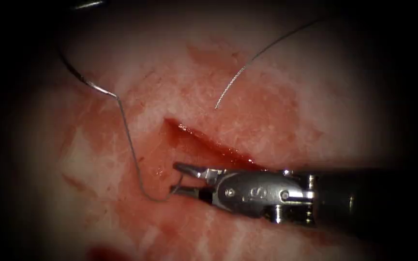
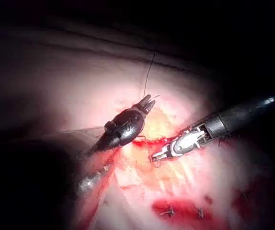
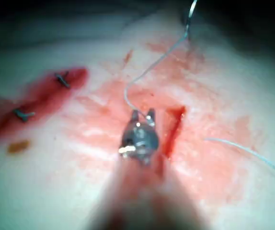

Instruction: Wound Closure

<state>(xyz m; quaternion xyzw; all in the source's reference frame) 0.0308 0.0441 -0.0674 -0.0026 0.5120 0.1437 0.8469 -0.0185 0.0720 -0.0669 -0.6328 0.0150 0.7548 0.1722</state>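
The cut [image 1: 209,142] runs slantwise across the middle of the tissue [image 1: 267,96], ringed by red fluid [image 1: 170,159]. The curved needle can be made out at the upper left of the endoscope view, with thread at its end. One strand of thread [image 1: 126,135] comes down from the upper left of the endoscope view, bends, and curls to the tip of the right tool [image 1: 179,179] on the left side of the cut, just below its upper left end. That tool's jaws stand parted, with the strand meeting the lower jaw; whether it is gripped cannot be told. Its shaft lies almost level, coming in from the right, with the wrist straight. A second, loose strand [image 1: 257,58] lies on the tissue right of the cut. In the left wrist view the left tool [image 2: 146,103] is held above the tissue, its jaws slightly apart beside a thin thread rising from it.
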